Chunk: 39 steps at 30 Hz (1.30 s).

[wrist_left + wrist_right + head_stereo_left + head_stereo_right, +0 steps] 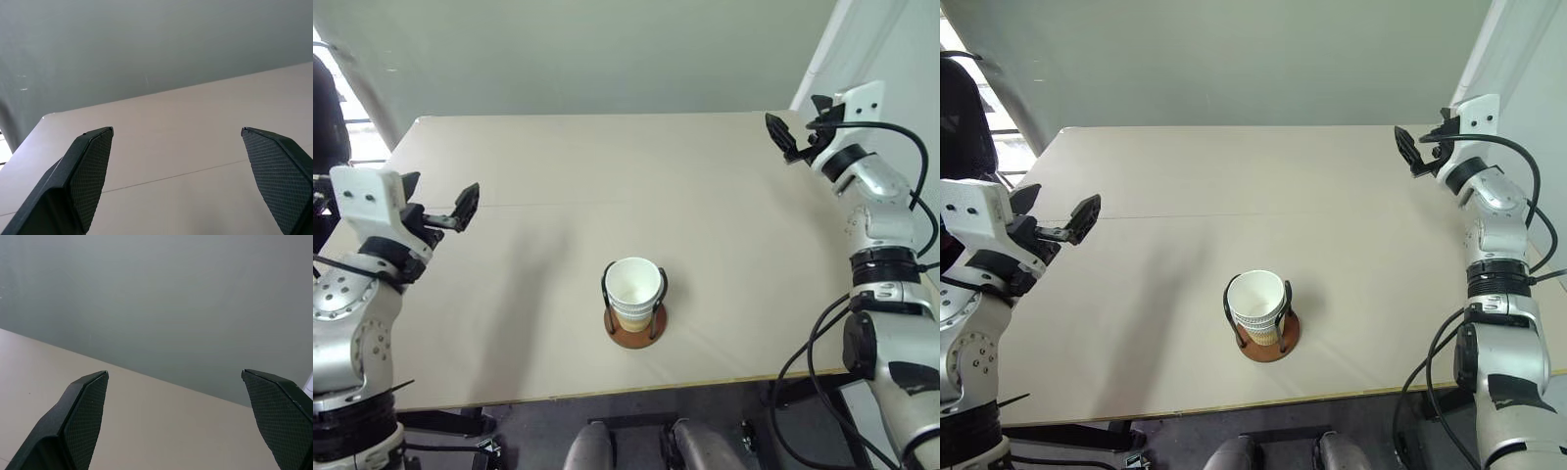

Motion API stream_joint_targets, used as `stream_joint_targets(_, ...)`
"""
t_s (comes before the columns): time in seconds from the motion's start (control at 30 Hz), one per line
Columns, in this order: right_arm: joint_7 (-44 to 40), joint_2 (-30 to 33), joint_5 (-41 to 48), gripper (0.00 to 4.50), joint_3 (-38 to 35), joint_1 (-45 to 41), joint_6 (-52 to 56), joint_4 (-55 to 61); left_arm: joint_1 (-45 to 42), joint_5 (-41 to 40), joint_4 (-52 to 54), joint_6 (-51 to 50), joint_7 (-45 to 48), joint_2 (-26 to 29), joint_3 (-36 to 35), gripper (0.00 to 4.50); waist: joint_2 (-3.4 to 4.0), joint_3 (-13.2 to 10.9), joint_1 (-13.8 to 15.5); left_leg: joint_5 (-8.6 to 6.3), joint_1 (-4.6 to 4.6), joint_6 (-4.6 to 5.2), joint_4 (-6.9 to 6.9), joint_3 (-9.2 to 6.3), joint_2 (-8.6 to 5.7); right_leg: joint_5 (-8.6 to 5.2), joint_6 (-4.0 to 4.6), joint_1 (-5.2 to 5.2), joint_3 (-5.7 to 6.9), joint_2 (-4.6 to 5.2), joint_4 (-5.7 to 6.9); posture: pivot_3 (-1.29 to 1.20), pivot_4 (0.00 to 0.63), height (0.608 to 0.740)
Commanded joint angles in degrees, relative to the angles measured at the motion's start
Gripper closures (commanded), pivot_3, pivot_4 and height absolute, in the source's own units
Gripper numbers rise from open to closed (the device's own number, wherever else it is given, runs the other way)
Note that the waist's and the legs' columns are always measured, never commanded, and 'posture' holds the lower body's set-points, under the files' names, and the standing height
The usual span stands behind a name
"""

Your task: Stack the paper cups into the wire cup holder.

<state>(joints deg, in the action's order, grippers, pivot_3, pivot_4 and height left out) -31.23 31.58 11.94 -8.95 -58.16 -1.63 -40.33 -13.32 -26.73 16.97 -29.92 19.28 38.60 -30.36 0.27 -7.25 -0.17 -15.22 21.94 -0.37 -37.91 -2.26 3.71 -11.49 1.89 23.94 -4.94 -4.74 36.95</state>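
Beige table [724, 225] bears nested white-and-tan paper cups [633, 291] in the wire cup holder [635, 326] — both jaws wide.

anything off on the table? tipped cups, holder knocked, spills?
Nothing stands out. The paper cups sit nested and upright inside the wire cup holder, whose base lies flat on the table. No spill or damage shows. The left gripper and right gripper are open and hold nothing, well apart from the holder.
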Motion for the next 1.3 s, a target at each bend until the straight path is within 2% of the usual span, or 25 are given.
stream_joint_targets(0.03,1.03,0.25,-0.07,0.0,-1.17,-1.13,-0.46,2.02,-0.46,0.69,0.63,1.17,0.0,0.45,-0.29,0.02,0.0,0.0,0.0,0.0,0.0,0.0,0.0,0.0,0.0,0.0,0.0,0.0,0.0,0.0,0.0,0.0,0.15,0.74)
stream_joint_targets(1.3,4.52,-0.69,-0.99,0.0,-1.34,-2.87,-2.79,0.79,-1.59,2.33,-1.08,1.69,1.87,1.78,0.45,0.02,-0.01,-0.02,-0.02,-0.01,0.0,0.01,0.18,0.0,0.01,-0.01,0.06,0.08,0.0,0.0,-0.02,0.0,0.15,0.74)
